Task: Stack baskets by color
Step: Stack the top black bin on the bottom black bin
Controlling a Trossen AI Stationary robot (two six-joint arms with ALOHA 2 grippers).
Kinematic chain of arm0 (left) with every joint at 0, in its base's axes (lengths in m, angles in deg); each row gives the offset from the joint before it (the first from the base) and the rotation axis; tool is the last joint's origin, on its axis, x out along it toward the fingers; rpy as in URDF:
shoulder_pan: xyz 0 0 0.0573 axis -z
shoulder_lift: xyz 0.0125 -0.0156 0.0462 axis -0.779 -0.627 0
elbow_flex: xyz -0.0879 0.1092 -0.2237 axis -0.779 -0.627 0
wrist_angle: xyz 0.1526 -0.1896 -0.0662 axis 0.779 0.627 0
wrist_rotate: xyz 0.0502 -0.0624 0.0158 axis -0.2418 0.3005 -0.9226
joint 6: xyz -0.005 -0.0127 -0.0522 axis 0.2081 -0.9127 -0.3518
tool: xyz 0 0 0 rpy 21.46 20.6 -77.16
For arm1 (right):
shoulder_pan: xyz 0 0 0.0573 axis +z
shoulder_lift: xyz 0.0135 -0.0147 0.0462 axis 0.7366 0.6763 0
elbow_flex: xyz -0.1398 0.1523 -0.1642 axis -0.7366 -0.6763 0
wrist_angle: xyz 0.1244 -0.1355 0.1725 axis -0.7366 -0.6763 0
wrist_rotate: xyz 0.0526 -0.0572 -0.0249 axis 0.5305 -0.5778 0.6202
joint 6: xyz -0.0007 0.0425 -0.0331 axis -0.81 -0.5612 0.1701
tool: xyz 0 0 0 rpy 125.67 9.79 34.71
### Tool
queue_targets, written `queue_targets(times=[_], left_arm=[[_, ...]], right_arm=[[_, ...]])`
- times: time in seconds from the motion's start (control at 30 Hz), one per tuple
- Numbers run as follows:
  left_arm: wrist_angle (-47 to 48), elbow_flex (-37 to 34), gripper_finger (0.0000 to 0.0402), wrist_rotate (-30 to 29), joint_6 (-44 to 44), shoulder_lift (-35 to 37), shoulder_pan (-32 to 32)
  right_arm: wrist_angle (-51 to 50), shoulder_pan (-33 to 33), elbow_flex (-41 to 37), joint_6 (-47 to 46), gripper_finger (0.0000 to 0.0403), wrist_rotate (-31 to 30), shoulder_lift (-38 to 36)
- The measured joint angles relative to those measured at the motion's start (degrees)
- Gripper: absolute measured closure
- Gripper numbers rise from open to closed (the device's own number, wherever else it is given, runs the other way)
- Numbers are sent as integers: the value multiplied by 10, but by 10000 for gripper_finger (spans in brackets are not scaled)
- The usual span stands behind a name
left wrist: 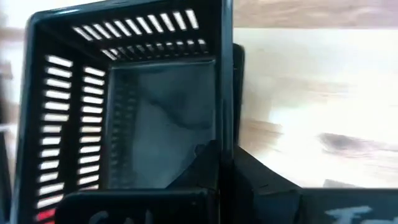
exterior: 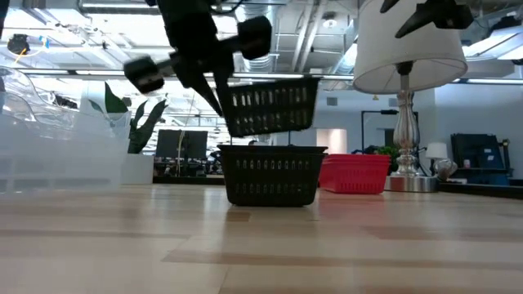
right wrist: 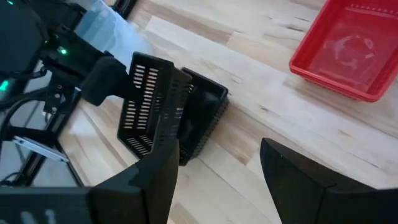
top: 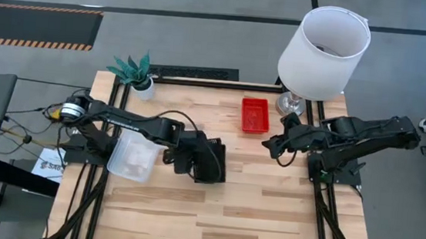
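My left gripper is shut on a black mesh basket and holds it in the air at the table's middle. A second black basket stands on the table right below it. In the right wrist view the held basket is tilted over the lower black basket. A red basket sits on the table at the far right. A clear basket rests near the left edge. My right gripper hangs open above the table's right side, nothing between its fingers. My left gripper grips one side wall of the black basket at its rim, one finger inside the basket and one outside. It comes slanting down from the table's left. The basket is lifted clear, slightly tilted, just above the other black basket.
A white-shaded lamp stands at the far right corner, its base beside the red basket. A small potted plant stands at the far left corner. Bare wood lies along the near half of the table.
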Motion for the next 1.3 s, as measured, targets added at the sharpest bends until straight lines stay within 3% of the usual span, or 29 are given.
queue_targets(times=[0.3,0.73,1.07,1.3], left_arm=[[7,3,401,-11,87,-40,2],[9,5,399,-26,64,-50,2],[0,5,320,-33,49,-49,2],[-6,5,271,-64,-21,-5,2]], right_arm=[[1,0,0,-3,158,0,29],[3,0,0,0,158,2,41],[2,1,0,7,158,3,42],[9,1,0,43,158,3,41]])
